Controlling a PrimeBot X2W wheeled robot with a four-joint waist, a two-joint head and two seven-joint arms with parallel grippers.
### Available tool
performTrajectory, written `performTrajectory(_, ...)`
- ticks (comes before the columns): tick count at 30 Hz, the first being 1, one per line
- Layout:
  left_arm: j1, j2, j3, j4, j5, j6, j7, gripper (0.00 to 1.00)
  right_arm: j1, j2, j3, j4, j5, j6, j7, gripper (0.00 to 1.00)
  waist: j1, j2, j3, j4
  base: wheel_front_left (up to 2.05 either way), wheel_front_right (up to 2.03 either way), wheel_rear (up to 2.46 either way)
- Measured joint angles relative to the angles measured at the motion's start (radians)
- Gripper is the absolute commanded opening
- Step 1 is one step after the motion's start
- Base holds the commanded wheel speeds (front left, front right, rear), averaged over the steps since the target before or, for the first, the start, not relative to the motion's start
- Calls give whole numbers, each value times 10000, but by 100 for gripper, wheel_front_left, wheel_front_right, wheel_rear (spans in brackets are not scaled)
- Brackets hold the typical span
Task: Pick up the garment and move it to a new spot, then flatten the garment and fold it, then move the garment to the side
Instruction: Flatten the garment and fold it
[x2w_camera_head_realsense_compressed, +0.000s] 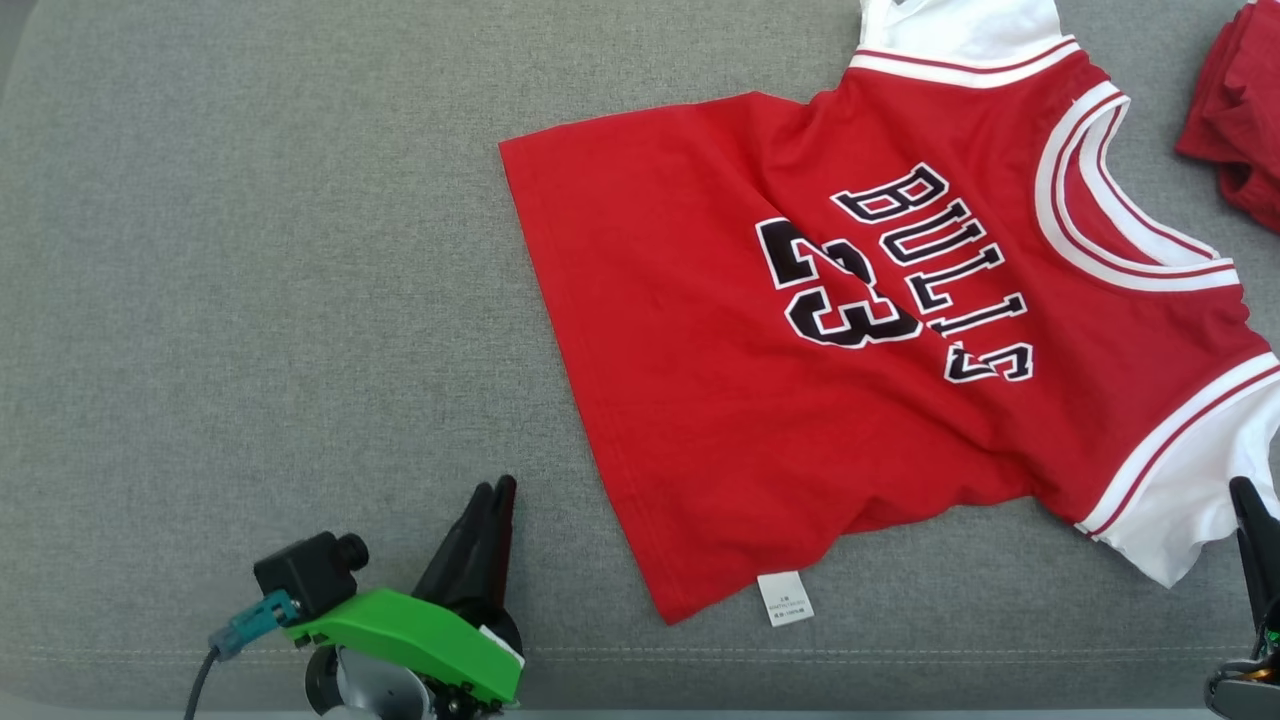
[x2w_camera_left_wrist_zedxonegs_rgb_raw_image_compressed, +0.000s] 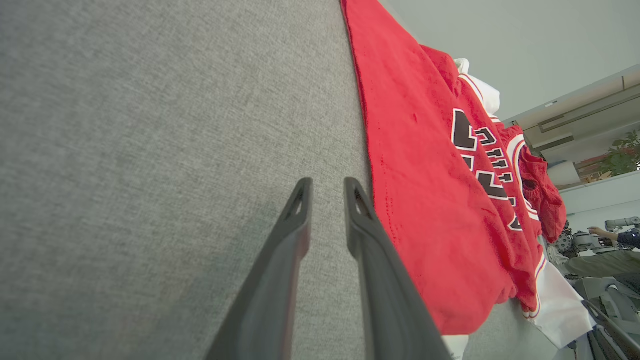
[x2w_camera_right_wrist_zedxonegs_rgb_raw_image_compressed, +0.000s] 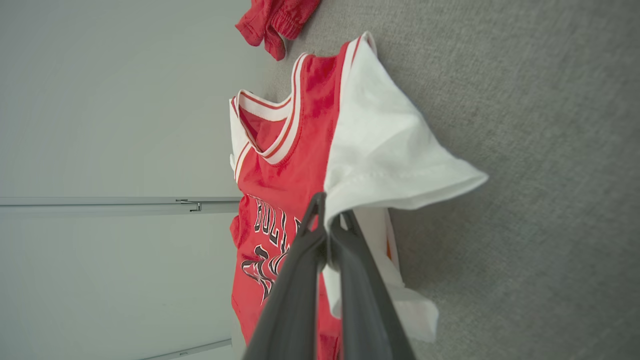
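I am looking down on a grey fabric surface (x2w_camera_head_realsense_compressed: 250, 300), and its left part is lying bare. At the lower left, my left gripper (x2w_camera_head_realsense_compressed: 497, 492) is hanging over that grey fabric, with its green wrist mount (x2w_camera_head_realsense_compressed: 400, 630) and a small black camera (x2w_camera_head_realsense_compressed: 312, 572) showing below it. In the left wrist view its two dark fingers (x2w_camera_left_wrist_zedxonegs_rgb_raw_image_compressed: 295, 225) are standing slightly parted with nothing between them, and they are pointing along the surface just beside the garment's hem.

Moving right, the garment (x2w_camera_head_realsense_compressed: 850, 330), a red jersey with white trim, is lying spread on the surface in the middle and right of the head view, its hem facing left and its collar facing right. A small white label (x2w_camera_head_realsense_compressed: 785, 598) is sticking out from the lower hem corner. The black lettering and number (x2w_camera_head_realsense_compressed: 880, 270) are facing up, and the cloth below them is rippling in a few folds.

Further right, the white sleeve (x2w_camera_head_realsense_compressed: 1190, 500) is reaching toward my right gripper (x2w_camera_head_realsense_compressed: 1245, 495) at the lower right edge. In the right wrist view that gripper's fingers (x2w_camera_right_wrist_zedxonegs_rgb_raw_image_compressed: 300, 260) are pressing together on the edge of this white sleeve, and the cloth is draping over their tips.

At the far upper right, a second red cloth (x2w_camera_head_realsense_compressed: 1240, 110) is lying bunched, apart from the jersey.
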Motion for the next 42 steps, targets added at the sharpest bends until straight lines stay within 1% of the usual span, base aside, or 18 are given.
performTrajectory(2,140,-25,-157,-15,-46,-2,107,52,0,2,88,-23,-15,0,-50,0,0,0,-19,13,0,0,0)
performTrajectory(4,271,-36,-393,-38,-276,-21,334,91,3,0,125,-23,-75,-2,-86,0,0,0,-35,20,0,0,0)
performTrajectory(5,343,-46,-516,-67,-523,-84,487,100,5,-2,146,-25,-75,-2,-86,0,0,0,-44,22,0,0,0)
performTrajectory(6,493,-86,-746,-115,-1164,-182,834,100,11,0,190,-35,-73,-4,-111,0,0,0,-64,25,0,0,0)
performTrajectory(9,793,-100,-1078,-109,-1919,-182,1396,100,25,-2,228,-54,-75,-12,-174,0,0,0,-93,30,0,0,0)
performTrajectory(13,1096,-100,-1319,-50,-2510,-176,1894,100,93,-2,332,-77,-75,-13,-207,0,0,0,-124,25,0,0,0)
performTrajectory(19,1162,-98,-1394,174,-3204,-88,2372,100,128,-2,518,-127,-75,-15,-255,0,0,0,-137,-10,0,0,0)
performTrajectory(22,1156,-98,-1417,251,-3256,-46,2475,100,133,-4,587,-192,-77,-79,-265,0,0,0,-112,-42,0,0,0)
performTrajectory(29,702,-98,-1618,201,-3308,-48,2635,100,132,-4,748,-337,-134,-84,-303,0,1,0,99,-177,0,0,0)
performTrajectory(33,435,-100,-1724,174,-3772,-52,2635,100,128,-4,855,-336,-132,-86,-339,0,0,0,198,-271,0,0,0)
performTrajectory(42,115,-102,-2148,257,-3896,-65,2723,100,121,-6,871,-332,-128,-88,-510,0,0,0,293,-379,0,0,0)
